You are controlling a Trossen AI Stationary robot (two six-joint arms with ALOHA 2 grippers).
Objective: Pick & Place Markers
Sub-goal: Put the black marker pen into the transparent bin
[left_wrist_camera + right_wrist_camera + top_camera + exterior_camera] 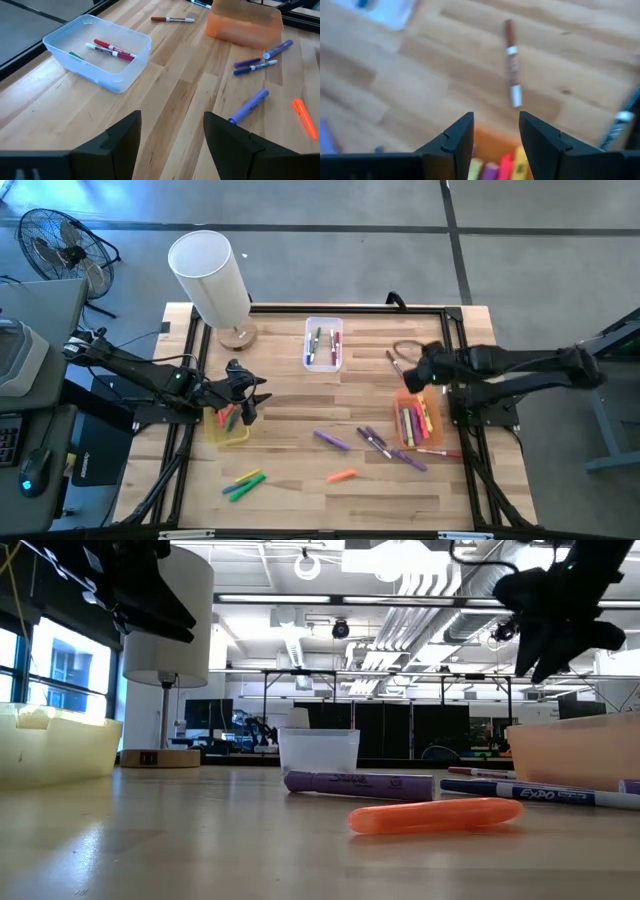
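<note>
Loose markers lie flat on the wooden table: a purple one (331,440), three more purple-blue ones (375,440), an orange one (341,476), a green and yellow pair (243,483) and a brown one (393,360). More markers lie in the clear bin (323,343), the orange bin (415,420) and the yellow bin (228,425). My left gripper (250,400) hangs open and empty above the yellow bin's far edge; its wrist view (172,125) looks toward the clear bin (97,50). My right gripper (408,378) is open and empty above the orange bin's far end, near the brown marker (511,62).
A lamp with a white shade (210,275) and wooden base stands at the table's far left, close to the left arm. A thin red marker (432,451) lies beside the orange bin. A dark frame runs round the table edges. A fan (60,245) stands off the table.
</note>
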